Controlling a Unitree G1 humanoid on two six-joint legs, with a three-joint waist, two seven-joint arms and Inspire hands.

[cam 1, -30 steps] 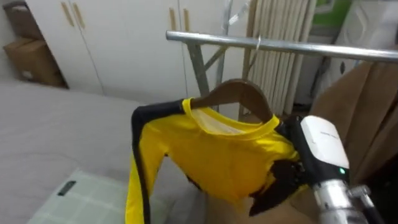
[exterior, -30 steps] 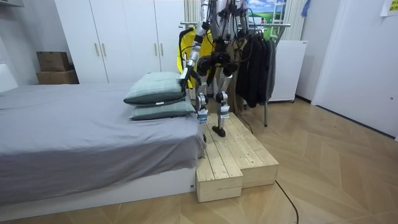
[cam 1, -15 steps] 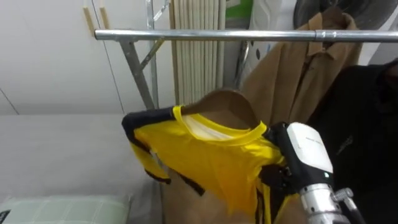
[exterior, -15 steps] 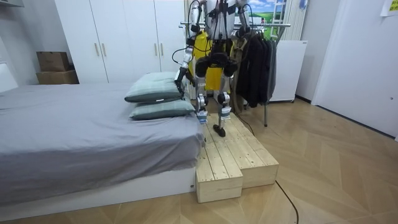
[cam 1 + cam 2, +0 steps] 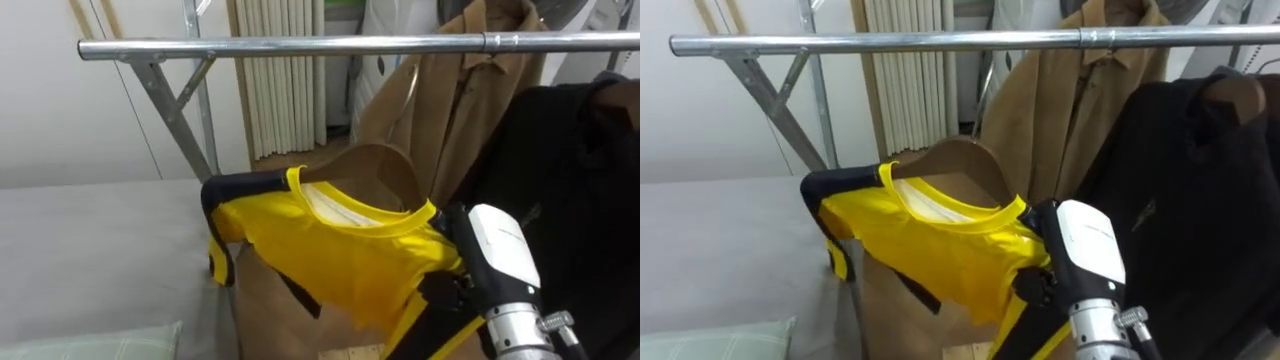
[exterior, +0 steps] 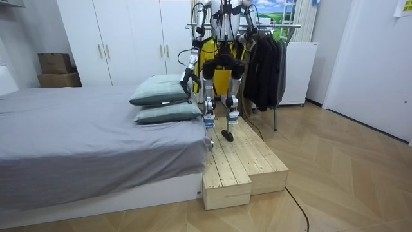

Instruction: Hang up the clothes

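Standing on the wooden platform (image 6: 239, 161) before the rail (image 5: 300, 45), the robot is facing the hung clothes. Its right hand (image 5: 452, 290) is holding the yellow shirt (image 5: 340, 250), on a wooden hanger (image 5: 372, 168), below the rail. The fingers appear to be curling into the shirt's shoulder, though fabric is covering much of them. A brown coat (image 5: 450, 110) and a black garment (image 5: 570, 180) are hanging from the rail. The left hand (image 6: 186, 76) is hanging low beneath the rail; it is open and empty.

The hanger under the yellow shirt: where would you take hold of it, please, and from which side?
Probably the hanger's bare arched neck above the yellow shirt's collar, from the right, beside the right hand: cloth covers both its arms.
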